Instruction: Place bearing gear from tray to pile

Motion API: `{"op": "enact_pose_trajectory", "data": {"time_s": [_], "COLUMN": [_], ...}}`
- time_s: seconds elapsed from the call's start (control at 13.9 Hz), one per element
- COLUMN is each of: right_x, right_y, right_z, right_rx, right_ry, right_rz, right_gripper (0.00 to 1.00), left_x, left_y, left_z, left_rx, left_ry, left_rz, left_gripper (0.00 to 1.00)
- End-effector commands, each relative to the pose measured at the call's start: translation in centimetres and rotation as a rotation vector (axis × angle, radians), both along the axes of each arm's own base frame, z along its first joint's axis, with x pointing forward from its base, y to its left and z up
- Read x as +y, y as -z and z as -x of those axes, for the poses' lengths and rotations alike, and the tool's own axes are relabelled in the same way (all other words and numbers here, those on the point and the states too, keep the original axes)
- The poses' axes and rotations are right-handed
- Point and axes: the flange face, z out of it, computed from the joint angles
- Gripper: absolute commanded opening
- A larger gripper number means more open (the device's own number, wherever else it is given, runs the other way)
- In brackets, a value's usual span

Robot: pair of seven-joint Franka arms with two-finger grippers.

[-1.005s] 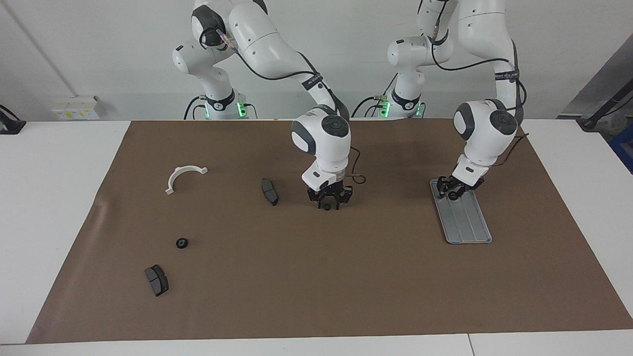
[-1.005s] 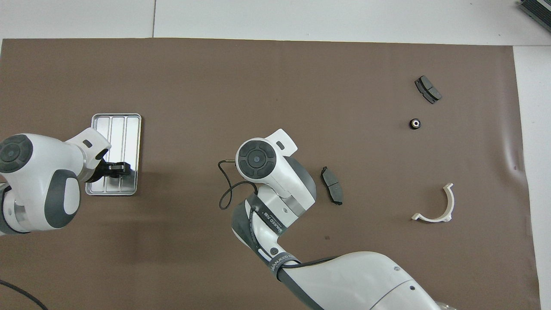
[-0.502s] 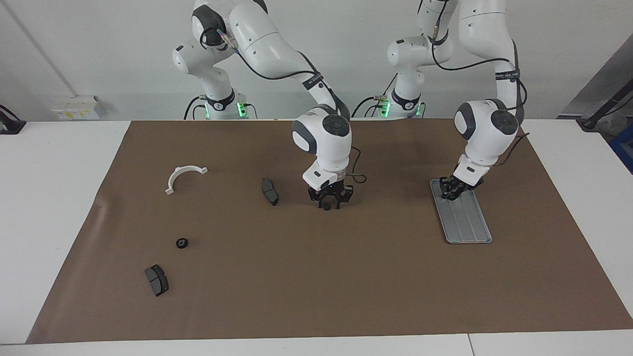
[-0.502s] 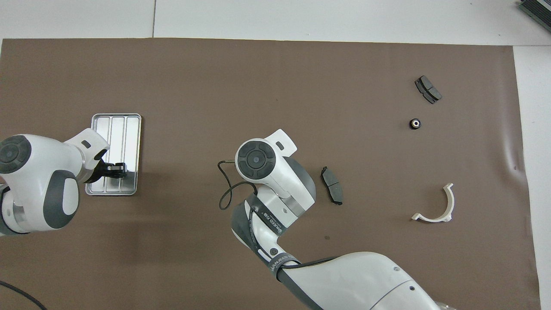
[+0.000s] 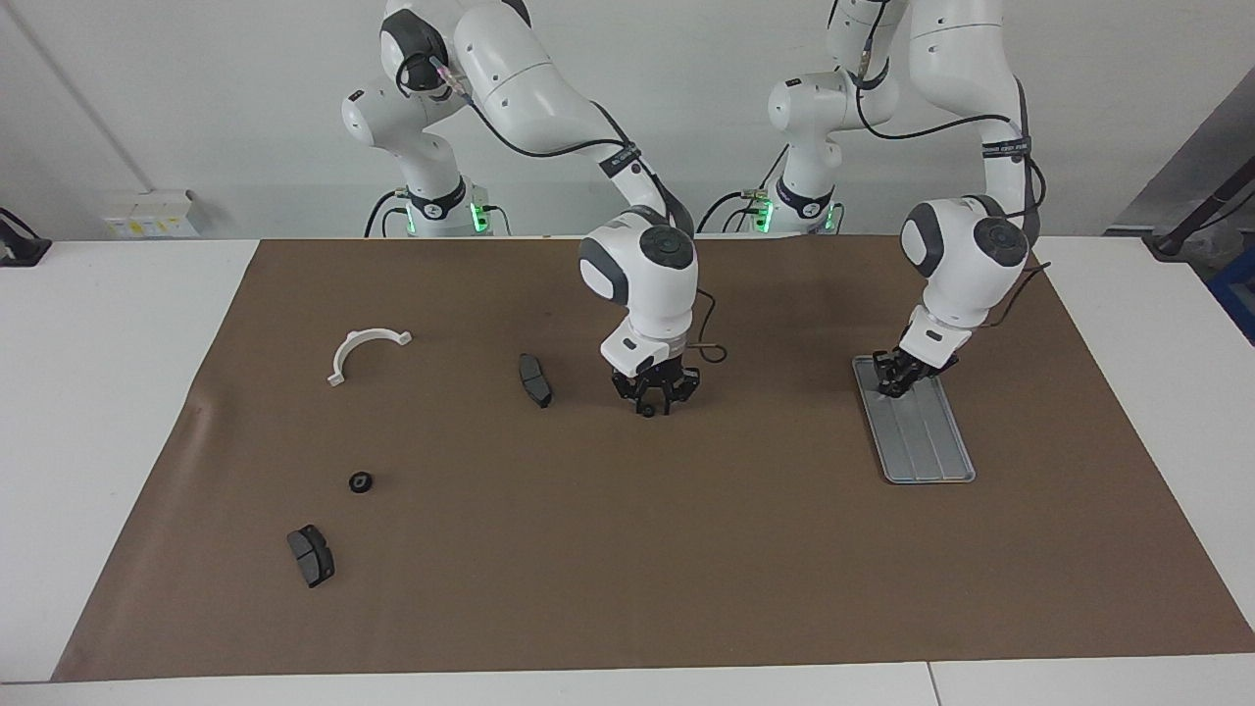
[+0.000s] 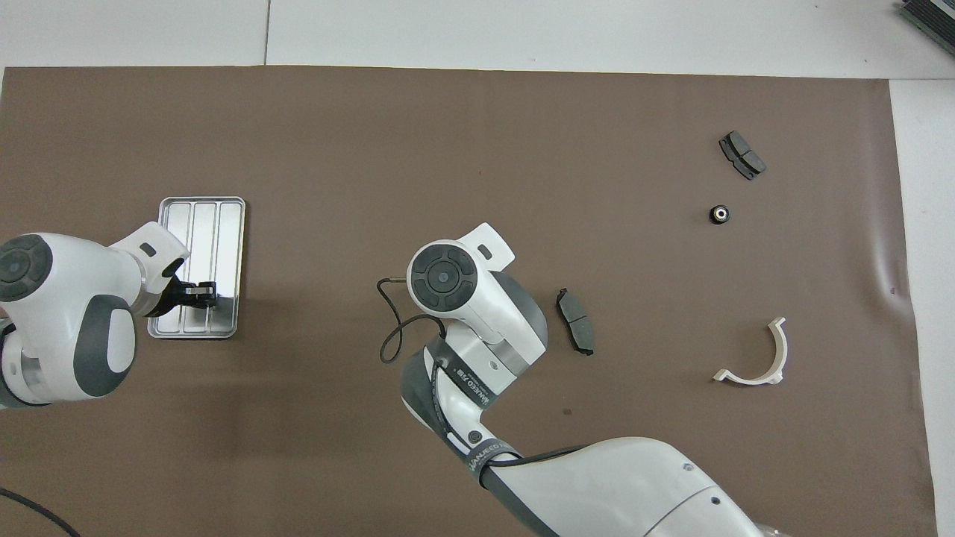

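The silver ridged tray [image 5: 927, 441] [image 6: 216, 224] lies toward the left arm's end of the mat. My left gripper [image 5: 895, 384] [image 6: 203, 294] is down on the tray's end nearer the robots, drawn in on a small black bearing gear that its fingers mostly hide. At the middle of the mat my right gripper [image 5: 650, 404] points straight down, with another small black gear [image 5: 647, 412] right at its tips; the wrist hides both in the overhead view. The pile is a lone black ring gear [image 5: 361, 481] [image 6: 719, 215] toward the right arm's end.
One dark brake pad [image 5: 535, 380] [image 6: 575, 331] lies beside the right gripper, another [image 5: 311, 555] [image 6: 741, 154] farther from the robots than the lone gear. A white half-ring bracket [image 5: 365, 351] [image 6: 753, 358] lies nearer the robots. A black cable [image 6: 395, 335] loops by the right wrist.
The left gripper's fingers have drawn in on the gear at the tray's near end. The right gripper has narrowed over its gear without moving away.
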Motion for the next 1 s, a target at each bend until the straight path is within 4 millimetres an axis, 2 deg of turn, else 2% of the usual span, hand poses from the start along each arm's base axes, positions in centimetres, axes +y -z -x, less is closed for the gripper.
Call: {"op": "enact_pose_trajectory", "data": {"time_s": [0.0, 0.14, 0.22, 0.29, 0.43, 0.65, 0.72, 0.79, 0.93], "right_x": [0.0, 0.0, -0.1, 0.0, -0.1, -0.3, -1.1, -2.2, -7.0], "right_y": [0.2, 0.2, 0.3, 0.2, 0.0, -0.4, -0.6, -2.3, -6.0], "right_z": [0.2, 0.2, 0.1, 0.2, -0.1, -0.2, -0.6, -1.3, -3.6], "right_rx": [-0.009, -0.009, -0.008, -0.008, -0.011, -0.004, 0.002, -0.008, -0.015], "right_ry": [0.015, 0.013, 0.014, 0.014, 0.016, 0.020, 0.028, 0.039, 0.056], "right_rz": [0.014, 0.014, 0.016, 0.015, 0.015, 0.025, 0.036, 0.032, 0.036], "right_gripper": [0.28, 0.04, 0.00, 0.00, 0.00, 0.00, 0.00, 0.00, 0.00], "left_x": [0.2, -0.3, -0.6, -1.1, -4.1, -9.4, -11.3, -13.1, -16.7], "left_y": [-1.1, -2.5, -3.7, -5.0, -7.0, -8.1, -8.2, -8.2, -8.2], "left_z": [0.0, -1.5, -2.7, -3.9, -5.4, -5.7, -5.4, -5.0, -4.1], "left_rx": [-0.025, -0.034, -0.033, -0.026, -0.007, -0.006, -0.007, -0.007, -0.006], "left_ry": [-0.012, -0.011, -0.010, -0.024, -0.035, -0.115, -0.139, -0.161, -0.175], "left_rz": [-0.003, -0.001, 0.000, 0.002, 0.006, 0.011, 0.013, 0.014, 0.016], "left_gripper": [0.06, 0.04, 0.04, 0.04, 0.04, 0.04, 0.04, 0.04, 0.04]}}
